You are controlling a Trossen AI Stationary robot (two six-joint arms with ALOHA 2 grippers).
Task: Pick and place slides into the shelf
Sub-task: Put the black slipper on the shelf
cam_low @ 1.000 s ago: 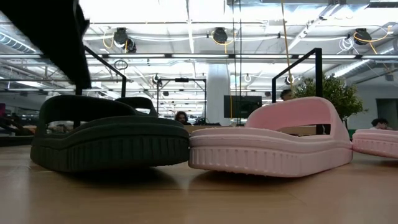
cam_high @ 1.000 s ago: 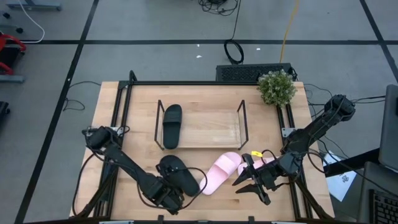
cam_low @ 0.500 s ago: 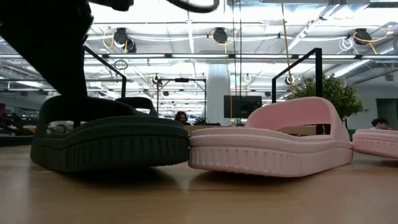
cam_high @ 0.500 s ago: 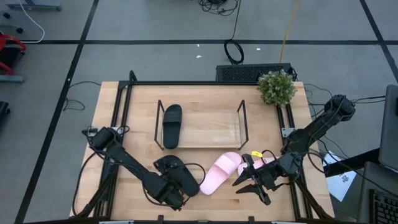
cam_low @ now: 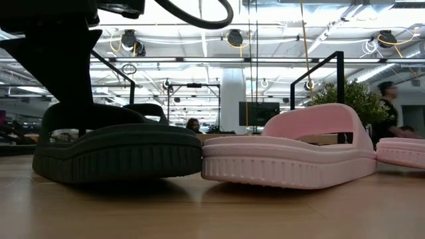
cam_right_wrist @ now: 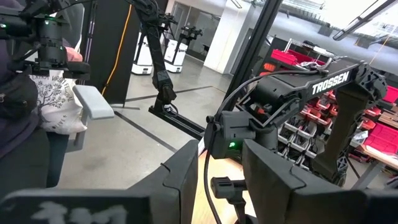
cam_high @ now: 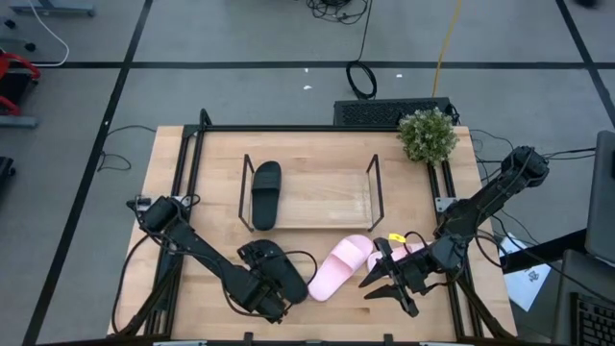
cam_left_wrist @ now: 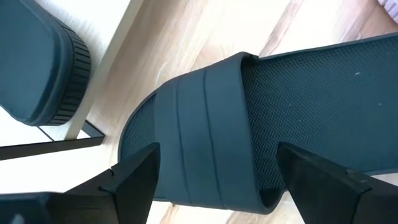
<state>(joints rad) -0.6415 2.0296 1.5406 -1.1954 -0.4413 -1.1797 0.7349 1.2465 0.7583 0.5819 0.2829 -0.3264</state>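
Note:
In the high view one black slide (cam_high: 266,195) lies on the shelf (cam_high: 322,207) at its left end. A second black slide (cam_high: 279,271) rests sole-down on the table near the front edge, heel to heel with a pink slide (cam_high: 341,266). Another pink slide (cam_high: 408,252) lies farther right. My left gripper (cam_left_wrist: 230,186) is open and low over the second black slide (cam_left_wrist: 298,106), one finger on each side of its strap (cam_left_wrist: 205,124). My right gripper (cam_high: 389,293) is open and hovers beside the right pink slide. My left gripper comes from above with its fingers (cam_left_wrist: 134,180) standing on either side of the black slide's strap, across it. I cannot tell whether they touch it. The slide lies flat on the table (cam_low: 116,153).
A potted plant (cam_high: 427,135) stands at the table's far right corner. The shelf's black wire ends (cam_high: 374,187) rise at both sides of its board, and most of the board right of the black slide is bare. People show in the room beyond (cam_low: 387,106).
My left gripper has moved slightly toward the far edge, low over the black slide's strap. The slides have not moved.

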